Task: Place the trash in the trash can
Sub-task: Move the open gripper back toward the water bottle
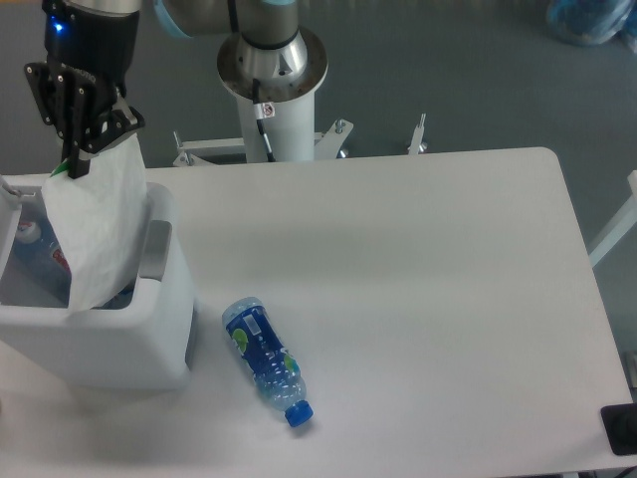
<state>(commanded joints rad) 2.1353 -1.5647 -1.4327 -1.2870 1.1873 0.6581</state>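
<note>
My gripper [82,149] is at the upper left, above the trash can [109,344], and is shut on the top of a thin white bag [98,227]. The bag hangs straight down, its lower end inside the white boxy bin next to the grey inner panel [155,249]. A sliver of the bag's green edge shows at the fingers. A small clear bottle [266,360] with a blue label and blue cap lies on its side on the white table [418,299], just right of the bin, cap toward the front.
Inside the bin, at its left, lies a bottle with a red-and-white label [45,254]. The arm's white base column [273,80] stands behind the table's far edge. A blue bag [592,20] sits on the floor at the top right.
</note>
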